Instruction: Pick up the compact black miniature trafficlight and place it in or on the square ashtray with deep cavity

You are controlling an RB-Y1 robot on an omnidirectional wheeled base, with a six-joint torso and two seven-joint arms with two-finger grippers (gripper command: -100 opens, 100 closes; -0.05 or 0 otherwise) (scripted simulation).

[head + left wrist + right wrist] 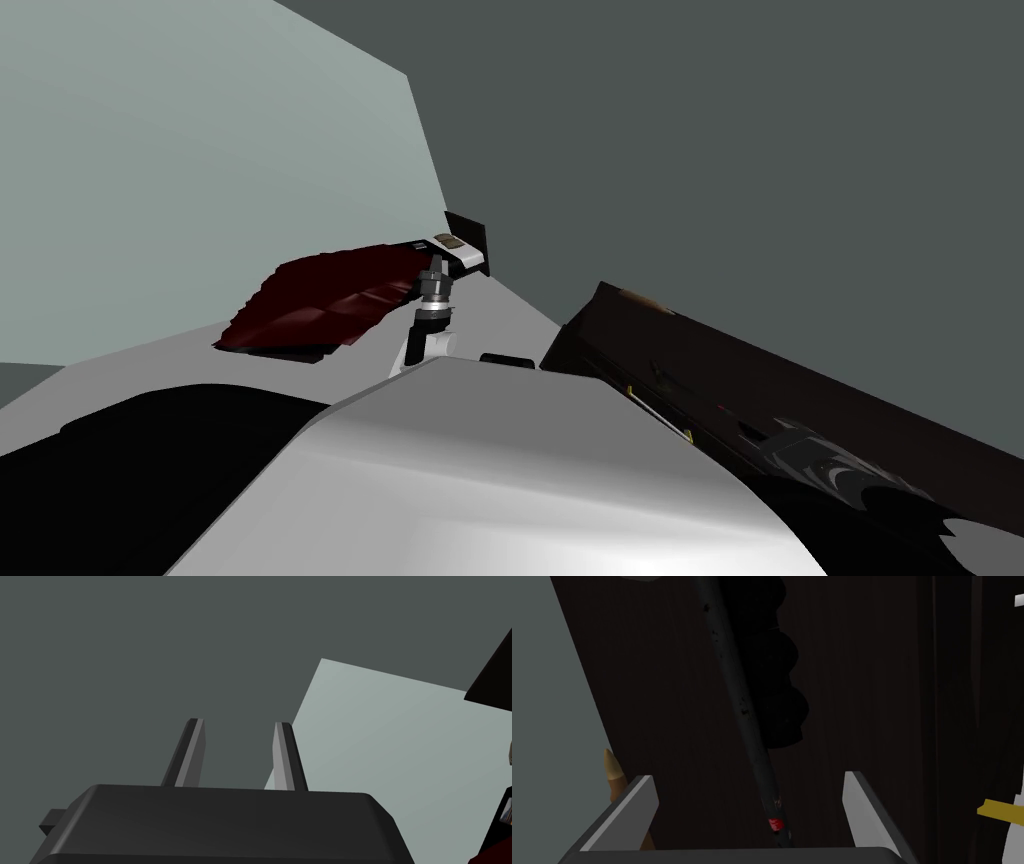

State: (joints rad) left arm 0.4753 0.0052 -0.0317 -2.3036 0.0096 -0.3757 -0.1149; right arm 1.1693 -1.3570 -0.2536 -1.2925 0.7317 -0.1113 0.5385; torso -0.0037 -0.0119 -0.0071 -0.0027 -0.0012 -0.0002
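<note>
The black miniature traffic light (747, 711) lies on a dark brown surface (862, 676). It is a thin pole with a lobed lamp housing (782, 701) along one side and a small red mark near its foot. My right gripper (749, 786) hovers close over it, open, with the pole's lower end running between the two fingers without touching either. My left gripper (239, 726) points at a wall corner, its fingers a narrow gap apart with nothing between them. In the head view the left gripper (435, 265) is raised ahead of my chest.
A long dark brown tabletop (700, 370) runs along my right, with my dark grey right arm and gripper over it. A bed with a dark red blanket (320, 300) lies ahead on my left. A tan pointed thing (614, 776) and a yellow-and-white item (999, 811) flank the right gripper.
</note>
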